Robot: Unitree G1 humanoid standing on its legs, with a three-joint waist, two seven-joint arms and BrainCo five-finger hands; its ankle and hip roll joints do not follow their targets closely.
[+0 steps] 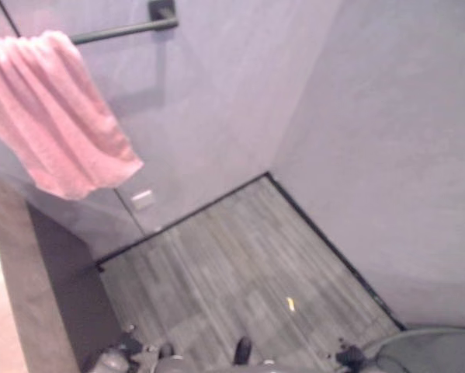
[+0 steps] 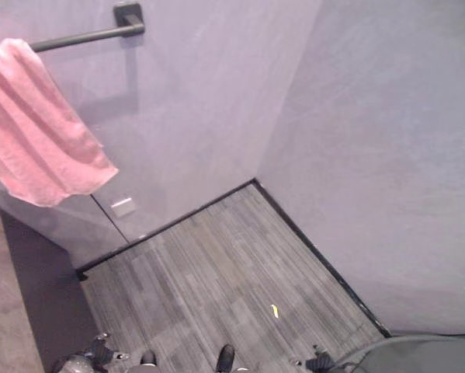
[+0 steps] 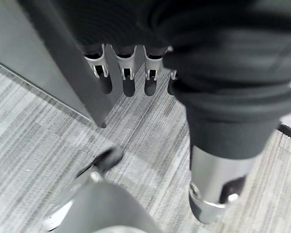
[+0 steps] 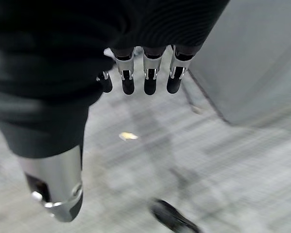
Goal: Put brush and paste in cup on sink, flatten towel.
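The left hand (image 3: 135, 73), seen in its own wrist view, hangs above the grey striped carpet floor (image 3: 33, 145). Its silver dark-tipped fingers (image 3: 126, 77) sit in a loose, relaxed row and hold nothing, and its thumb (image 3: 213, 194) stands apart, pointing down toward the floor. Beside these fingers is the corner of a dark grey cabinet panel (image 3: 58, 58).

The right hand (image 4: 135, 73) hangs the same way in its wrist view: fingers (image 4: 150, 77) in a slack row with nothing in them, thumb (image 4: 58, 194) well apart from them. A small yellow scrap (image 4: 128, 136) lies on the floor beyond its fingertips.

The pink terry towel (image 1: 53, 116) is draped over a dark metal wall bar (image 1: 123, 31) at the upper left of the head views, against the pale grey wall (image 1: 240, 93). It is bunched in folds, not spread flat. Its long axis runs down from the bar, slanting a little toward the right at its lower edge. The bar runs across the wall to a square bracket (image 1: 163, 11). A small pale plate (image 1: 143, 199) sits low on the wall below the towel.
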